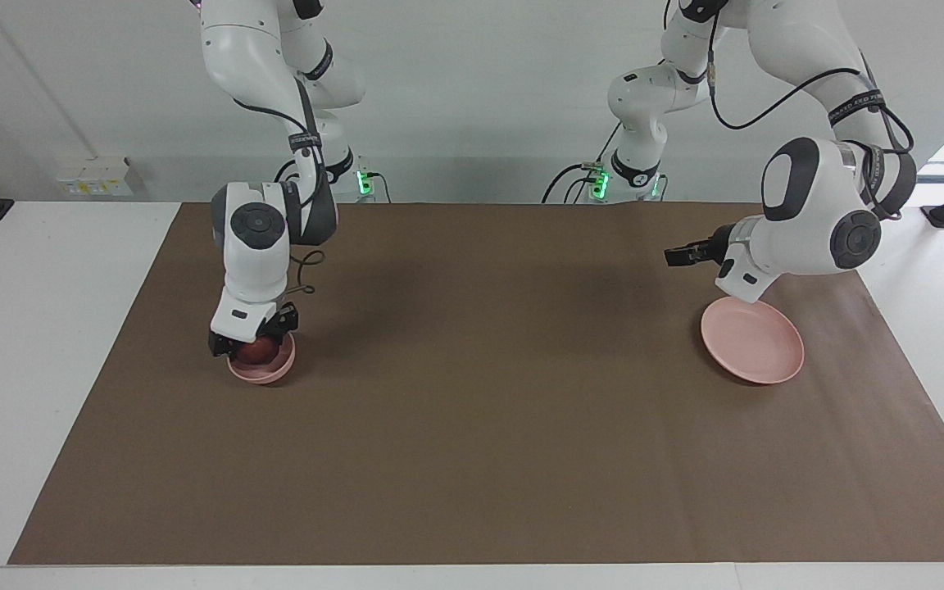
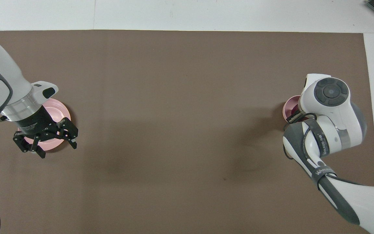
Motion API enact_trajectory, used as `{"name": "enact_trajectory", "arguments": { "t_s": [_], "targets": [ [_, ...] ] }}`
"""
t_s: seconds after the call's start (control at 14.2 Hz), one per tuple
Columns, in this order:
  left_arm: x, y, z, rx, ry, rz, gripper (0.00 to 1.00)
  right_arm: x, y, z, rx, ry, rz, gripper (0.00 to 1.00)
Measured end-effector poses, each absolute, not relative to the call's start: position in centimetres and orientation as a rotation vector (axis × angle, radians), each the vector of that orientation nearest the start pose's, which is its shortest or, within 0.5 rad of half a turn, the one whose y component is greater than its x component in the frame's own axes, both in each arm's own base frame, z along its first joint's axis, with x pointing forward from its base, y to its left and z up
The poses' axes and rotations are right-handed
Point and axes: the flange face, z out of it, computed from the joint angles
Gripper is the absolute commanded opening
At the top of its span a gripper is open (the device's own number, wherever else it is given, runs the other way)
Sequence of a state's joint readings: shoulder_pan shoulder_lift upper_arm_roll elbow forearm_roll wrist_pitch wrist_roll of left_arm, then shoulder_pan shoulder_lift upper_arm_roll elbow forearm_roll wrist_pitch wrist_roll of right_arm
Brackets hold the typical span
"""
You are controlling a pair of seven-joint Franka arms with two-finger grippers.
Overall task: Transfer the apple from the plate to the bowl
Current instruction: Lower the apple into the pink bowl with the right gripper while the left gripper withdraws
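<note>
Apple (image 1: 256, 351) sits in the bowl (image 1: 263, 373) at the right arm's end of the mat (image 1: 472, 426). Right gripper (image 1: 252, 344) is down at the bowl's rim, right on the apple; can't tell whether it's gripping or released. Plate (image 1: 755, 344) at the left arm's end. Left gripper (image 2: 45, 139) hangs over the plate, fingers spread apart, holding nothing.

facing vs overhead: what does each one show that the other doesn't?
Facing only: a clear view of the apple in the bowl under the right gripper, and the plate bare apart from the rim edge under the arm.
Overhead only: the left gripper with fingers spread, over the plate's edge.
Both: bowl at the right arm's end of the brown mat, plate at the left arm's end.
</note>
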State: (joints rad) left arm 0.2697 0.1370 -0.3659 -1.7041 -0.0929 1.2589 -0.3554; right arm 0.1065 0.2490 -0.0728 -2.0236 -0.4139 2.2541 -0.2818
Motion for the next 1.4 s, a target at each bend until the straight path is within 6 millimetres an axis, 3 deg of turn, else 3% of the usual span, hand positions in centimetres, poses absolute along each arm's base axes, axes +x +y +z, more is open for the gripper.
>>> {"name": "enact_trajectory", "arguments": {
  "t_s": [0.21,0.42,1.12,1.4],
  "targets": [
    [50.4,-5.6,50.9,-2.999,-0.391,0.802,1.0,59.2,1.0,32.8,-3.323,-1.0,0.107,0.91],
    [51.0,-5.2,51.4,-3.035,-0.416,0.697,1.0,59.2,1.0,32.8,-3.323,-1.0,0.107,1.0],
    [51.5,-4.1,51.0,-3.044,-0.448,0.683,1.0,59.2,1.0,32.9,-3.324,-0.999,0.103,1.0],
    [52.1,-3.3,51.1,-3.067,-0.462,0.632,1.0,59.5,1.2,35.8,-3.302,-0.847,-0.007,1.0]
  ]
}}
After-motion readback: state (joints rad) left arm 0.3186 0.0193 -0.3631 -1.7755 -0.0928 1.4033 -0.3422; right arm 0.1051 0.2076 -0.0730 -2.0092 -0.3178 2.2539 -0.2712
